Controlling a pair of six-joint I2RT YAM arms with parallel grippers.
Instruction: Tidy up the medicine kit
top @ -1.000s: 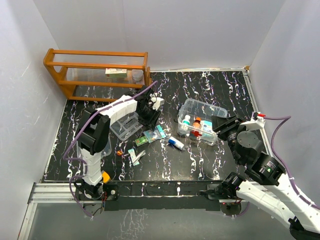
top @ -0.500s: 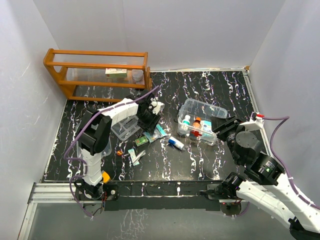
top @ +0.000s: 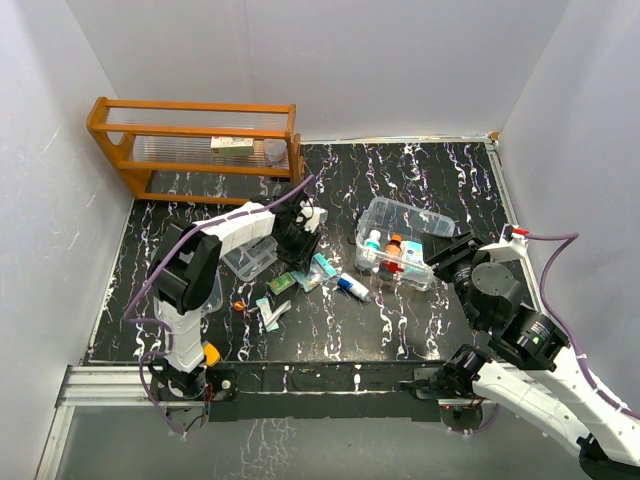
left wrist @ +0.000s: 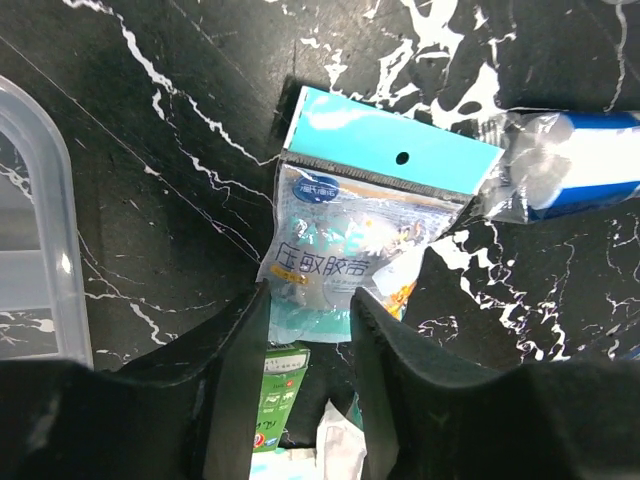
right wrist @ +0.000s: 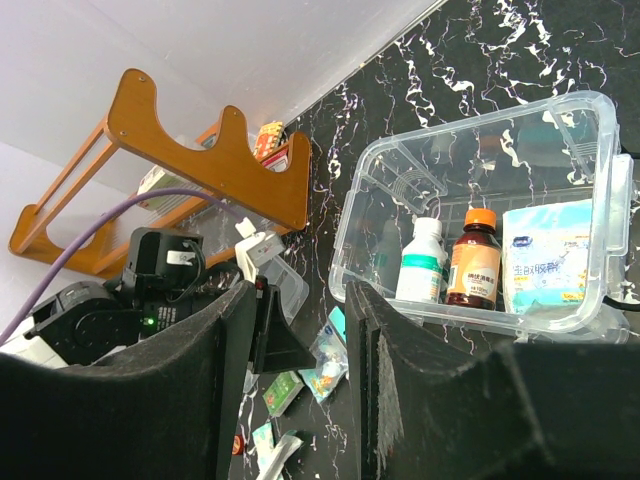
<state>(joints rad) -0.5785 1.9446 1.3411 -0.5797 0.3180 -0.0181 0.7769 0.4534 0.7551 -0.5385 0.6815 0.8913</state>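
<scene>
The medicine kit's clear box (top: 402, 240) stands right of centre with a white bottle (right wrist: 420, 262), a brown orange-capped bottle (right wrist: 474, 260) and a pale blue pack (right wrist: 548, 258) inside. Its clear divided tray (top: 250, 257) lies to the left. My left gripper (top: 300, 248) is low over a teal sachet packet (left wrist: 350, 215). It is open, and its fingertips (left wrist: 245, 320) straddle the packet's lower end. My right gripper (right wrist: 300, 295) hangs open and empty near the box's right side.
A green carton (left wrist: 275, 395), white sachets (top: 270, 312) and a blue-white tube (left wrist: 570, 165) lie around the packet. A small orange item (top: 238, 305) sits further left. An orange wooden rack (top: 195, 145) stands at the back left.
My left gripper has come down and nearer over the teal packet, and its jaws have narrowed a little. The right arm has hardly moved.
</scene>
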